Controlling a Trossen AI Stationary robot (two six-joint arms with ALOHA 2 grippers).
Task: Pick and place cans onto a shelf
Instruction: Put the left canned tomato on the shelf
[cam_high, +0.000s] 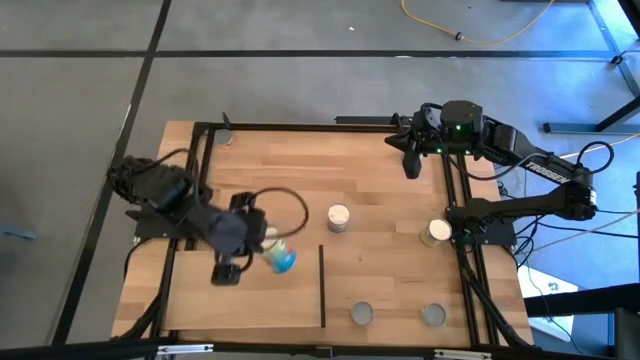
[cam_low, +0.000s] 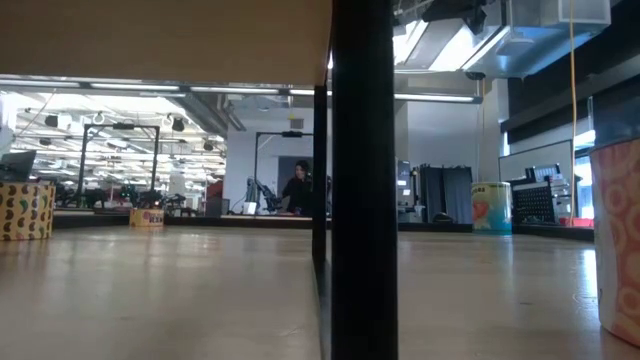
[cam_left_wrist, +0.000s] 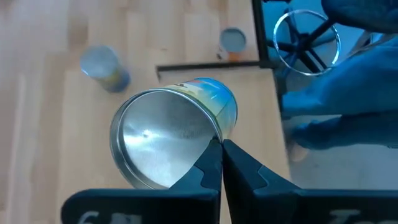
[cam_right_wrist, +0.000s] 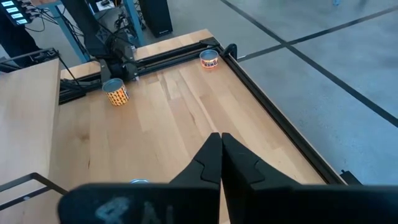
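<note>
One blue can (cam_high: 281, 259) sits pinched in the left gripper (cam_high: 262, 243), centre-left of the frame; right gripper (cam_high: 410, 166) closed, empty.

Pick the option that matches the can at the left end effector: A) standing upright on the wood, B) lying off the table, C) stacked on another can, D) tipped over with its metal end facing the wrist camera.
D: in the left wrist view the can is tipped, its shiny metal end facing the camera just above the shut left end effector.

shiny metal can (cam_left_wrist: 168, 140), matt pale-wood table (cam_high: 370, 170)
</note>
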